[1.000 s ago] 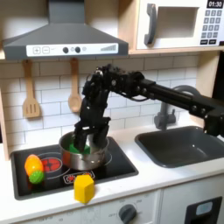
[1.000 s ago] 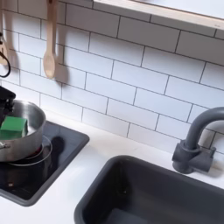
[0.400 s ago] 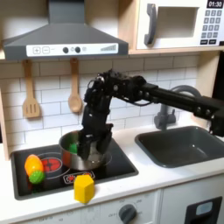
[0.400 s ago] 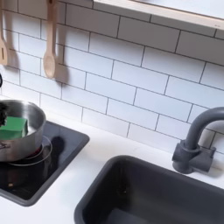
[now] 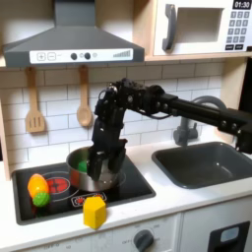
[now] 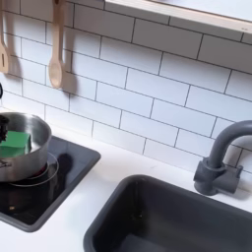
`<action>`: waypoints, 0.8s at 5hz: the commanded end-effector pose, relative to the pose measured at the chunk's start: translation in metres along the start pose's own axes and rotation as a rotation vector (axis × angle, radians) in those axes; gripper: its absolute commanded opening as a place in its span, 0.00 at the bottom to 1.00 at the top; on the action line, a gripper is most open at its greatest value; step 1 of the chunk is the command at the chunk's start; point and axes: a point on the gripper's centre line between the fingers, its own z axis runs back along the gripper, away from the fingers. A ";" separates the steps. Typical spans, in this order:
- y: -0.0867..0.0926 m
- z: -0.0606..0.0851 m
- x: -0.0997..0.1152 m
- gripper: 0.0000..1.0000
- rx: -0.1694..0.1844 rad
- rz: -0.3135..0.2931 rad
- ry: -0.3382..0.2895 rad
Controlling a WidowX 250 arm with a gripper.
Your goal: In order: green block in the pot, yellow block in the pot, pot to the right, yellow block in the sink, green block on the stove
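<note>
Looking at the first exterior view, the black arm [image 5: 187, 106] reaches in from the right side and bends down over the pot [image 5: 94, 169], with the gripper [image 5: 101, 163] sitting right at the pot's rim, low inside it. The jaws are apart, though everything down there is black on dark and blurry.

The pot is on the stove [image 5: 128, 187], over the right burner, with 1 red spiral ring [image 5: 61, 184] showing just to its left in the first exterior view. The green block [image 6: 14, 144] is lying inside the pot, and it's clearest in the second exterior view, where it rests flat on the bottom near the pot's left side. In the second exterior view a bit of black gripper shows at the left edge just above the block.

The yellow block [image 5: 94, 211] is out of the pot, standing at the front edge of the stove, a bit apart from the pot. The round orange and lime toy fruit [image 5: 38, 188] sits on the stove's left end in the first exterior view.

The sink [image 5: 202, 162] is off to the right in both exterior views, with its arched faucet [image 6: 219, 157] behind it. 2 wooden utensils [image 5: 35, 103] hang on the white tile wall.
</note>
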 end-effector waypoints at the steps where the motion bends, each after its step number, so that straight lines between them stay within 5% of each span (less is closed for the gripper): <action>1: 0.006 0.006 -0.010 1.00 -0.009 -0.008 0.032; 3: 0.014 0.025 -0.022 1.00 -0.028 -0.001 0.012; 4: 0.020 0.023 -0.035 1.00 -0.023 0.016 0.036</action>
